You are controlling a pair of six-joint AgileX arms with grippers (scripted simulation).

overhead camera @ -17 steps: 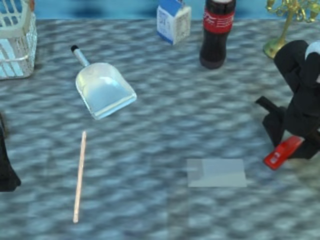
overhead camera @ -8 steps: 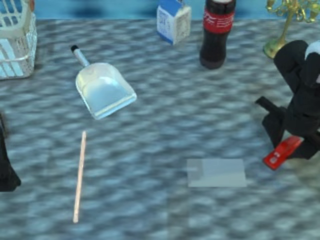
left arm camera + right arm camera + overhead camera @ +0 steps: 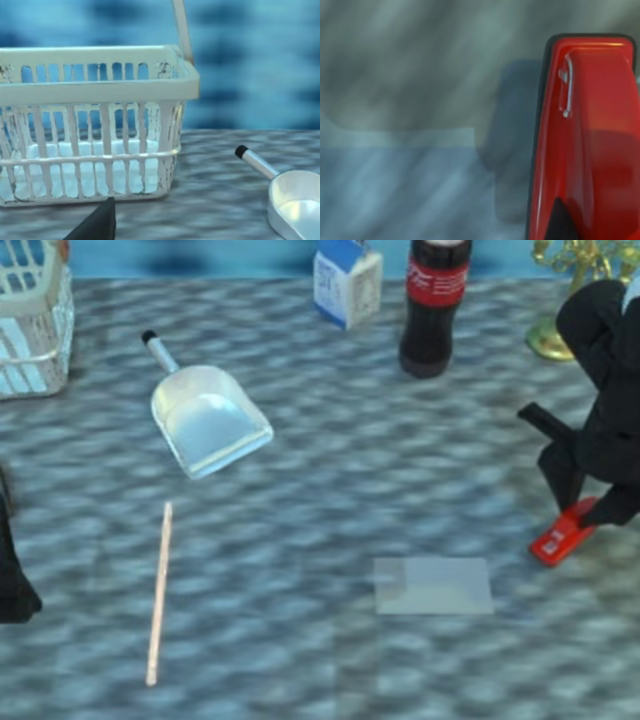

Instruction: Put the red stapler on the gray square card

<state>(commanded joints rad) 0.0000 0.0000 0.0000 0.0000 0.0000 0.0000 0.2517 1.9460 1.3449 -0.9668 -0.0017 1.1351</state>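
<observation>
Red glossy stapler (image 3: 561, 537) sits clamped in my right gripper (image 3: 590, 512) near the tabletop's right edge; nothing lies between it and the pale gray square card (image 3: 434, 586). Left arm parked at left edge.

red stapler (image 3: 559, 539) half under right gripper (image 3: 590, 512)

We counted one red stapler (image 3: 560, 538), one gray square card (image 3: 434, 586), one silver scoop (image 3: 207, 420), one wooden stick (image 3: 159, 592), one white basket (image 3: 33, 328), one milk carton (image 3: 346, 282), one cola bottle (image 3: 434, 305), and one gold candelabra (image 3: 565, 295).
</observation>
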